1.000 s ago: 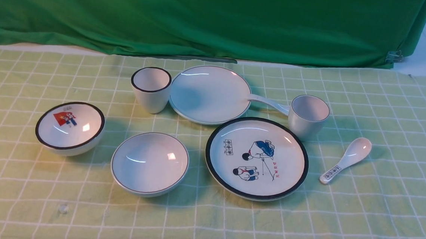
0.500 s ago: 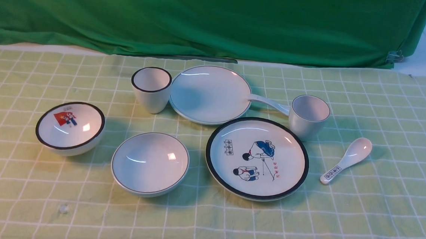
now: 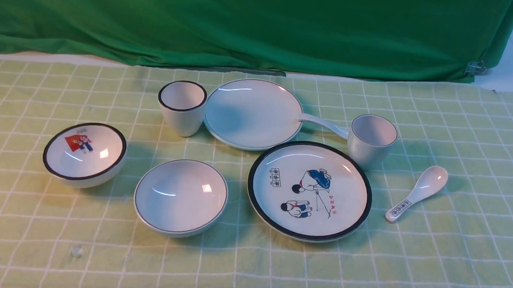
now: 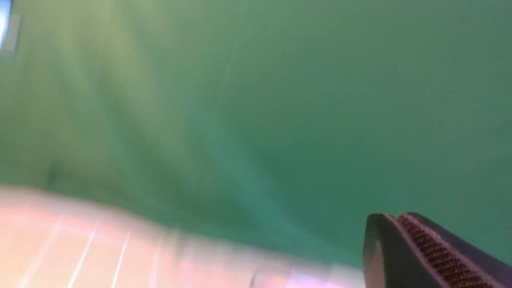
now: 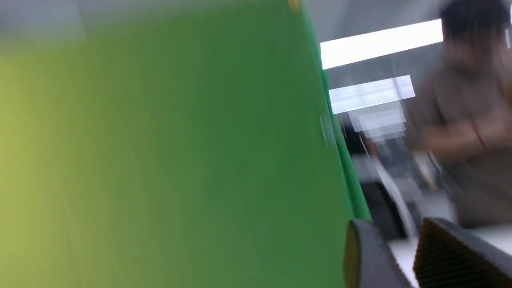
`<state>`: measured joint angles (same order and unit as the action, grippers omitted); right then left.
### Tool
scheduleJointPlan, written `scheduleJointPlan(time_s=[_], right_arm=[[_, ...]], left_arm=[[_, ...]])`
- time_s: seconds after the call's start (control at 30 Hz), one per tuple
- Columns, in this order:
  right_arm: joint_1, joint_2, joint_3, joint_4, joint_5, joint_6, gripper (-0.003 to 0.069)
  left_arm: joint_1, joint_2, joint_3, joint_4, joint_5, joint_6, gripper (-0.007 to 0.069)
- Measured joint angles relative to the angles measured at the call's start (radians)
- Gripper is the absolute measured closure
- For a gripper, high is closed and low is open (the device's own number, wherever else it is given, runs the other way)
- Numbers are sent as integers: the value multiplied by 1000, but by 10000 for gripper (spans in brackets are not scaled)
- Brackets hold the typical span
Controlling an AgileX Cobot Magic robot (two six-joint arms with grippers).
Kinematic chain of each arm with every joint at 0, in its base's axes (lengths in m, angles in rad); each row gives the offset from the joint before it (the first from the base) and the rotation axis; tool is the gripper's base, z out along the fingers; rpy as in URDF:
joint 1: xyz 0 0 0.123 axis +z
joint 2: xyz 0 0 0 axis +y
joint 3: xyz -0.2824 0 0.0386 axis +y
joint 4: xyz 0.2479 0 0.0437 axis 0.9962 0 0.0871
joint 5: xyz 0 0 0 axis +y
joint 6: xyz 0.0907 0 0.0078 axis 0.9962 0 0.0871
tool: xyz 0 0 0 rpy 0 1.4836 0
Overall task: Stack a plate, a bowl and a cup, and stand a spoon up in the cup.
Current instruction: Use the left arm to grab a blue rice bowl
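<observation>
Nothing is stacked yet: the plate, bowl and cup sit separately on the counter, with the spoon lying between plate and cup. The left end effector is shut and the right end effector is partly open.

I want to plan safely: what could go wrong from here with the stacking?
1. Wrong pick: the plate, bowl, cup and spoon each have a decorated twin nearby, such as the black-rimmed cup.
2. The spoon lies between plate and cup, close to both, with one end hidden behind the cup; grasping it might knock either.
</observation>
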<state>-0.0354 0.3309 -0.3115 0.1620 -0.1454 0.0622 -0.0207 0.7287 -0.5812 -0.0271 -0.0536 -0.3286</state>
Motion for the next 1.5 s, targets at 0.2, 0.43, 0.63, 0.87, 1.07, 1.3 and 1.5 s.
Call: scheduleJointPlan(time_s=[0.2, 0.43, 0.63, 0.87, 1.07, 1.3, 1.5], right_arm=[[35, 292, -69, 0, 273, -37, 435], [207, 591, -200, 14, 642, -237, 618], [376, 826, -319, 66, 729, -290, 640], [473, 922, -356, 100, 777, -305, 638], [484, 924, -359, 101, 775, -305, 636], [488, 924, -360, 102, 774, -305, 628], [488, 925, -360, 103, 771, -305, 622]], left_arm=[[0, 298, -132, -118, 422, 59, 606], [0, 562, -213, -331, 763, 290, 578], [-39, 678, -239, -367, 738, 341, 431], [-170, 748, -254, -306, 656, 269, 177], [-178, 780, -255, -192, 553, 135, 111], [-178, 901, -318, -171, 492, 111, 205], [-178, 971, -365, -158, 491, 121, 442]])
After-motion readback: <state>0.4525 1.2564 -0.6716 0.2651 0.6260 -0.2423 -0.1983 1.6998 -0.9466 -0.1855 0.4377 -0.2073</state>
